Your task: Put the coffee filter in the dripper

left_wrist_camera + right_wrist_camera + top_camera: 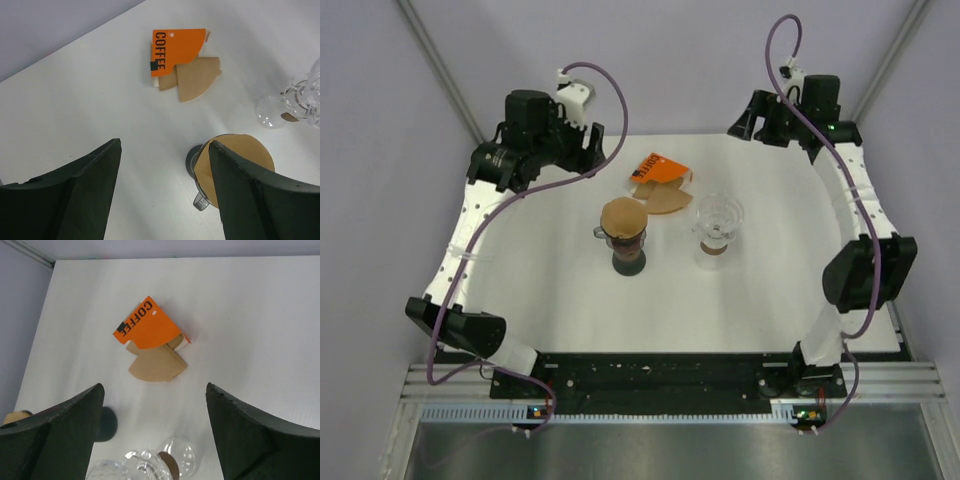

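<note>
A brown paper coffee filter sits in the top of a dark grey dripper with a small handle, mid-table. In the left wrist view the filter covers the dripper, partly hidden behind my right finger. My left gripper is open and empty, above and to the back left of the dripper. My right gripper is open and empty at the back right. An edge of the filter and the dripper's dark base show in the right wrist view.
An orange "COFFEE" filter packet lies at the back centre with loose brown filters fanned out of it. A clear glass vessel stands right of the dripper.
</note>
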Controlling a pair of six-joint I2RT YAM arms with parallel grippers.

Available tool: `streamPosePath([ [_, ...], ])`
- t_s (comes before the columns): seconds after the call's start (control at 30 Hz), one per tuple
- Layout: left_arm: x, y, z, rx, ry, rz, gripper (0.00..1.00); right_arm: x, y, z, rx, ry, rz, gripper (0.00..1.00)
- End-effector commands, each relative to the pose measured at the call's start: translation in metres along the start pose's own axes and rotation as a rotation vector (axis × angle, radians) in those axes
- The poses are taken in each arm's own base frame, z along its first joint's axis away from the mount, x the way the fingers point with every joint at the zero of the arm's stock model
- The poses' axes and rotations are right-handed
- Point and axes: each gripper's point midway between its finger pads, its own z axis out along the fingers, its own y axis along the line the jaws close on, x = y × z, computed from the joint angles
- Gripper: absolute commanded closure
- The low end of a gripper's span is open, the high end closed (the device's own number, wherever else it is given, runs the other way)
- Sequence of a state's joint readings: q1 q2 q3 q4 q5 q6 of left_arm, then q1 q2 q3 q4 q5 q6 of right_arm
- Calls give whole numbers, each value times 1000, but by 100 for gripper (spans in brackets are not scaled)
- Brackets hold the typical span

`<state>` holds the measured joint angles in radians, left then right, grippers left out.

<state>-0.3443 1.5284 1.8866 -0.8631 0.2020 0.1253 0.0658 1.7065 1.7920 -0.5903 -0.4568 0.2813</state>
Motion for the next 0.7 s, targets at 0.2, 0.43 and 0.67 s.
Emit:
streamPosePath([
  [0.2, 11, 47, -24, -89, -25, -108, 23, 41, -20, 132, -167, 210, 30, 28],
  [0.43, 21, 60, -21, -103, -5, -147, 24, 111, -31, 166, -205, 380, 22, 27],
  [0.67, 25, 59, -18, -79, 0, -166, 24, 153, -46, 170, -120, 486, 133, 27],
])
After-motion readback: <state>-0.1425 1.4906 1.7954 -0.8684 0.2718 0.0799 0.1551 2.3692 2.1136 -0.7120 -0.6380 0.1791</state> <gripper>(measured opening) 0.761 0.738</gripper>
